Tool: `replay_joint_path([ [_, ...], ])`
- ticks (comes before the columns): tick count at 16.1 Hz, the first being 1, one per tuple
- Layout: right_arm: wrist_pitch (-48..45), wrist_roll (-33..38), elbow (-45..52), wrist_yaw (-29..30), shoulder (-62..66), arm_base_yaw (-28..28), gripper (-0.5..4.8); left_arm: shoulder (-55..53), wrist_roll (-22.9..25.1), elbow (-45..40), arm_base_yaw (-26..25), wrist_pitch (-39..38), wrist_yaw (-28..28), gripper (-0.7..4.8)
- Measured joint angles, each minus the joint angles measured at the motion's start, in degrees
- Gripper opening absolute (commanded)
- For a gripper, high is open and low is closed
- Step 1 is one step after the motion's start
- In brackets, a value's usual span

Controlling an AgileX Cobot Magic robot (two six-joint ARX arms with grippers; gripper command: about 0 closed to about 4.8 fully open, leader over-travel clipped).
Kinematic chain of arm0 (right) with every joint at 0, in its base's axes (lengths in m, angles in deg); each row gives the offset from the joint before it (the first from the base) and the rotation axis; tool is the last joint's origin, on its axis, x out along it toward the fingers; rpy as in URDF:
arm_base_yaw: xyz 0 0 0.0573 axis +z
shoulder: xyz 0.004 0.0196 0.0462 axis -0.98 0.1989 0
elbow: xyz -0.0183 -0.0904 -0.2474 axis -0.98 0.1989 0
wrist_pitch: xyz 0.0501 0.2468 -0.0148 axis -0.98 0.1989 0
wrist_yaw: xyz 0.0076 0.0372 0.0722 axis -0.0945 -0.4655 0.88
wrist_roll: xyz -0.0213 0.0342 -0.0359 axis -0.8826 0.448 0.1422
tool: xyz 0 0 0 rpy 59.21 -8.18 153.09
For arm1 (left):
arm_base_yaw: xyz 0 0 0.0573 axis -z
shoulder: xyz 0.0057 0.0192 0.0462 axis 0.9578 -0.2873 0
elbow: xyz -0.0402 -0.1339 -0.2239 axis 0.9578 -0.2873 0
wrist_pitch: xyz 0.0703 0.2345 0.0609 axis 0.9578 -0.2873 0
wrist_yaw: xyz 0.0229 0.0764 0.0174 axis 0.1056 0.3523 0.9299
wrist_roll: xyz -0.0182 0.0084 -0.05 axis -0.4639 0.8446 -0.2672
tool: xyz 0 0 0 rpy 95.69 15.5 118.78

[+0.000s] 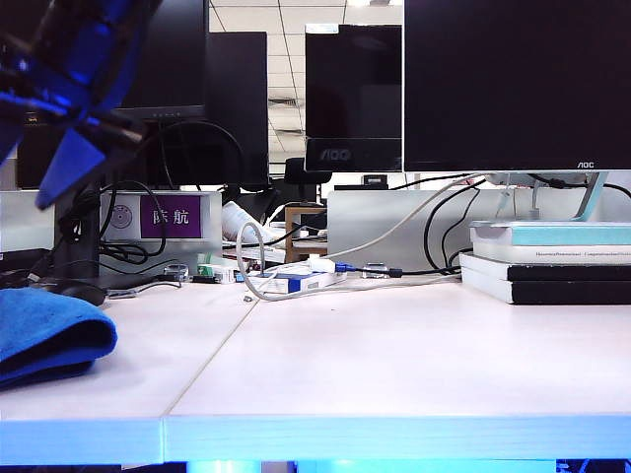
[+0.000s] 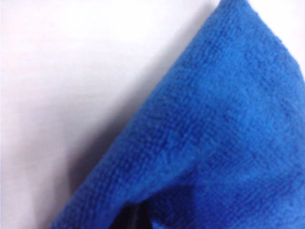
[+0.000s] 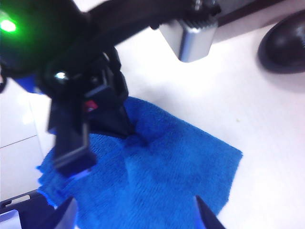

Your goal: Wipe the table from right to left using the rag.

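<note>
The rag (image 1: 47,335) lies bunched at the far left of the table (image 1: 394,365), near its front edge — a thick blue terry bundle. In the right wrist view the left gripper (image 3: 126,132) presses down into the cloth, which puckers around its tip; whether its jaws are clamped I cannot tell. The right gripper (image 3: 136,214) hangs above the rag, released, its two fingertips (image 3: 206,215) spread wide with blue cloth between them. A black computer mouse (image 3: 285,43) sits beyond the rag, apart from both grippers.
</note>
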Motion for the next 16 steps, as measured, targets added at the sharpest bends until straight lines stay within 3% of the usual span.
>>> replay_joint_path([
  [1, 0.1, 0.0, 0.1, -0.1, -0.6, 0.0, 2.52, 0.0, 0.0, 0.0, 0.0, 0.4, 0.0, -0.05],
  [3, 0.3, 0.0, 0.1, -1.1, -2.6, -0.1, 1.09, 0.0, 0.0, 0.0, 0.0, 1.1, -0.6, -0.05],
  [4, 0.3, -0.1, 0.1, -3.5, -4.1, -0.4, 1.02, 0.2, -0.1, 0.0, 0.0, 1.4, -1.9, -0.05],
  [6, -0.7, 0.0, 0.1, -9.3, -7.5, -1.3, 0.08, 3.3, -0.4, 0.0, 0.1, 1.4, -3.7, -0.05],
  [11, -5.7, 0.3, 0.0, -10.6, -14.4, -3.9, 0.08, 12.9, -2.6, 0.0, 0.7, 0.8, -6.3, -0.05],
  [16, -7.3, 0.4, 0.1, -12.0, -18.1, -4.8, 0.08, 20.5, -5.4, 0.0, 0.7, 4.8, -3.9, -0.05],
])
